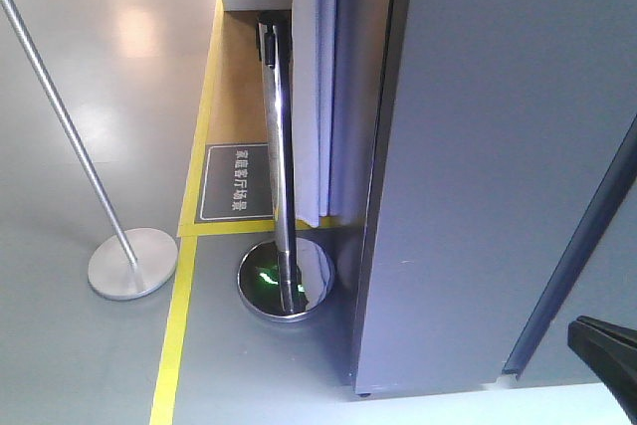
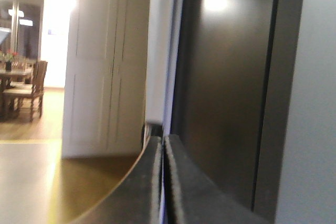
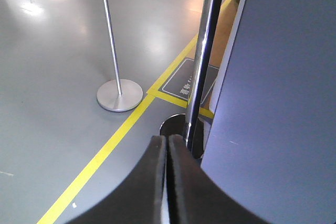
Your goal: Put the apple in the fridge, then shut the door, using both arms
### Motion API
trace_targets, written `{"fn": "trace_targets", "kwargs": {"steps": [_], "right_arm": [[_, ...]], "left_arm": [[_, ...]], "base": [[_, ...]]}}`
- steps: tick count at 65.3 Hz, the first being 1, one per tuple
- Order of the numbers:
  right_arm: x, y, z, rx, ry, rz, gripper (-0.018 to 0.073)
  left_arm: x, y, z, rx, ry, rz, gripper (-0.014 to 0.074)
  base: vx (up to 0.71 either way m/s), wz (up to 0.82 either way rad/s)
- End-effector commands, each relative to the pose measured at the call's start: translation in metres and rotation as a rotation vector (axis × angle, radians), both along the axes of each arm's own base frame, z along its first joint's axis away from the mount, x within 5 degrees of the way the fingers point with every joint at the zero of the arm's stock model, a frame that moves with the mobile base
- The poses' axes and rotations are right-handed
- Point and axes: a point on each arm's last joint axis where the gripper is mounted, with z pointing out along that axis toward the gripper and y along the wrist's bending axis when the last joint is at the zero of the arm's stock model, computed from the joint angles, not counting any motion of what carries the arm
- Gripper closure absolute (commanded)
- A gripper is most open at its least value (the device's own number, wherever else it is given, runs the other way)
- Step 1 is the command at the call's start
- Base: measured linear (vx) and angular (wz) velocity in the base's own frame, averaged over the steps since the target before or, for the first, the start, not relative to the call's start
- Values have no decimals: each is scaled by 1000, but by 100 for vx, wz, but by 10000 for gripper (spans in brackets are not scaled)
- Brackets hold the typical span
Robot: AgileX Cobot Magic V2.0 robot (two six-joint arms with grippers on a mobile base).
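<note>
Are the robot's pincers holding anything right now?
No. The left pincer and the right pincer are both shut with nothing between their fingers. No apple shows in any view.

A showroom: shiny posts (image 1: pixel 282 156), yellow tape (image 1: pixel 177 306), a floor sign (image 1: pixel 237 183), a dining table (image 2: pixel 11 77) behind.
</note>
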Motion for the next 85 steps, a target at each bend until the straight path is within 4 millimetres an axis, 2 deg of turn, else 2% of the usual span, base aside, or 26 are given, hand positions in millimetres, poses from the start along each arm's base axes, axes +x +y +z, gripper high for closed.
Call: {"fn": "trace_targets", "kwargs": {"steps": [1,16,52,72,85], "right_arm": [[3,-1,11,33,-43,-24,562],[3,-1,11,33,-43,-23,562],[3,-1,11,33,-43,-23,562],[3,-1,11,33,-43,-23,562],[3,-1,11,33,-43,-23,562]], "left_arm": [[-5,0,-4,-10,12,14,605],[-12,6,-8,-26,49,91,605],[-34,22,-30,3,262,323,605],[-39,25,-34,27,292,363,605],[-39,21,-25,15,210,314,605]], "base": [[0,0],[0,0],[0,0],[0,0],[0,0]]}}
